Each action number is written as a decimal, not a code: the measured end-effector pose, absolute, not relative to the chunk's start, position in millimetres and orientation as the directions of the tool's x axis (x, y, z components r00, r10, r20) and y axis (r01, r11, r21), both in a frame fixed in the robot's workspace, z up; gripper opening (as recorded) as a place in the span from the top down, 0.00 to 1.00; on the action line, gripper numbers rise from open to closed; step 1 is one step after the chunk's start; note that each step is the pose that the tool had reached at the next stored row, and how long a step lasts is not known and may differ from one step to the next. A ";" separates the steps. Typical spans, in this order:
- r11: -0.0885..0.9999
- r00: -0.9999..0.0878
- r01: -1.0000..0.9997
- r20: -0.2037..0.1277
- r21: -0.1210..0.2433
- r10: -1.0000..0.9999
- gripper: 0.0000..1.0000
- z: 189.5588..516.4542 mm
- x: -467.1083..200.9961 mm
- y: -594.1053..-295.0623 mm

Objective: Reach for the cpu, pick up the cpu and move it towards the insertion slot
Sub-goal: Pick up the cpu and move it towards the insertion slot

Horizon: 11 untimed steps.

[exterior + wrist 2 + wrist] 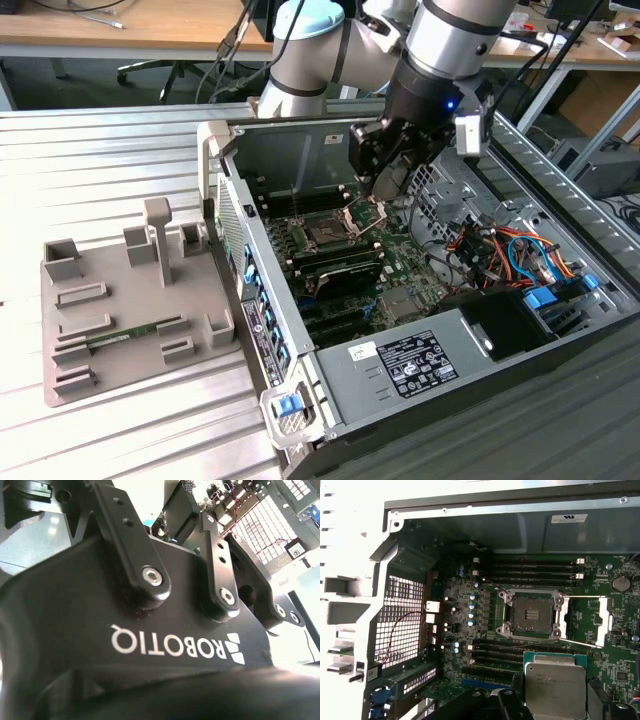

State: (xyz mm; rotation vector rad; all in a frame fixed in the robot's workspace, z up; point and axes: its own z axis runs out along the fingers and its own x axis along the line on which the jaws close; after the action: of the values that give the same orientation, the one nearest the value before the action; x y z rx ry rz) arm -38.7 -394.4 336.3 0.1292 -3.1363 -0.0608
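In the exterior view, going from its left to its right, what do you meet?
Grey holder tray → open computer case → insertion slot → end effector → bundle of coloured cables.

A ribbed, pale metal table surface point(130, 150) fills the near and middle ground, its grooves running across toward the exterior view's left. Beyond it, along the far edge, stands a wooden desk point(130, 30) with loose cables point(225, 60) hanging off its front. Under that desk, the wheeled base of an office chair point(165, 70) rests on a dark floor. Uneven light falls across everything, brightest on the table at left.
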 end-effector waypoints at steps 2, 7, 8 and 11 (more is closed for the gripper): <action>0.996 -0.997 -0.082 0.000 0.039 -0.082 0.45 335.5 -38.7 -394.4; 0.996 -0.997 -0.082 0.000 0.039 -0.082 0.45 333.6 -38.7 -394.4; 0.996 -0.997 -0.082 0.000 0.039 -0.082 0.45 333.2 -38.7 -394.4; 0.996 -0.997 -0.082 0.000 0.039 -0.082 0.45 330.2 -38.7 -394.4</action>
State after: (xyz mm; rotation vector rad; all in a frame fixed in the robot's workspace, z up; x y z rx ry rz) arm -38.7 -394.4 330.2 0.1293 -3.1363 -0.0608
